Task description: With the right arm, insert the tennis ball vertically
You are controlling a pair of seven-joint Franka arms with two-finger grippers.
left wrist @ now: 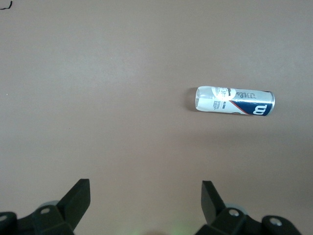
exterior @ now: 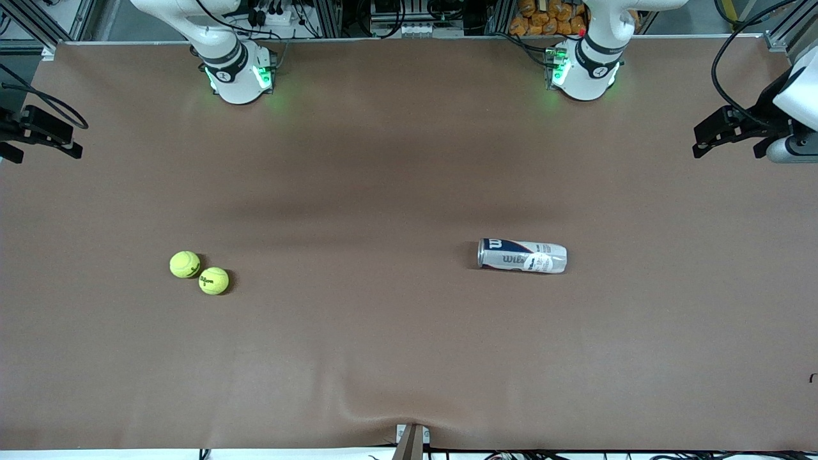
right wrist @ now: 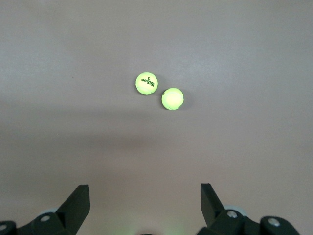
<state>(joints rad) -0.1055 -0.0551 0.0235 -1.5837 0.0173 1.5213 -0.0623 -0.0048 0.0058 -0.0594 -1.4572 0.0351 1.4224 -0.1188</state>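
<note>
Two yellow tennis balls lie close together on the brown table toward the right arm's end. One ball shows no print; the other, slightly nearer the front camera, shows black Wilson print. A silver and blue Wilson ball can lies on its side toward the left arm's end. My right gripper hangs open and empty high over the table, apart from the balls. My left gripper is open and empty too, high over its end, apart from the can.
The brown table cover has a raised wrinkle near the middle of its front edge. Both arm bases stand along the back edge, with shelving and cables past it.
</note>
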